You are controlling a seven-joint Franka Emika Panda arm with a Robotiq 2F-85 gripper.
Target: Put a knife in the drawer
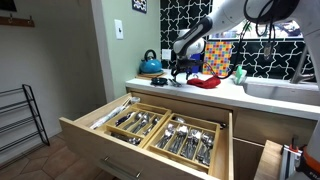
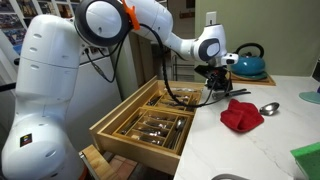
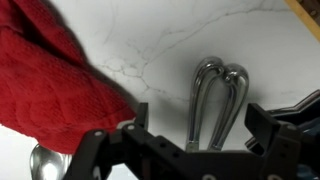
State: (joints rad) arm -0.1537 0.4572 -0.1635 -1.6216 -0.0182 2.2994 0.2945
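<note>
The wide, shallow light-wood drawer [image 1: 120,148] is standing pulled out below the white marble countertop [image 3: 180,35] in both exterior views, its wooden compartments holding silver flatware. The black two-finger gripper [image 3: 195,120] is hanging low over the countertop, its jaws spread wide and gripping nothing. In the wrist view, two rounded silver utensil handles [image 3: 220,95] are lying between the fingers, just beside a crumpled red cloth [image 3: 50,70]; whether either is a knife cannot be told. A blue kettle [image 2: 248,63] is sitting behind.

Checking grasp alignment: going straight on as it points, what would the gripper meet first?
Probably the silver cutlery handles on the countertop, framed by the open gripper; red cloth lies aside; depth unclear.
</note>
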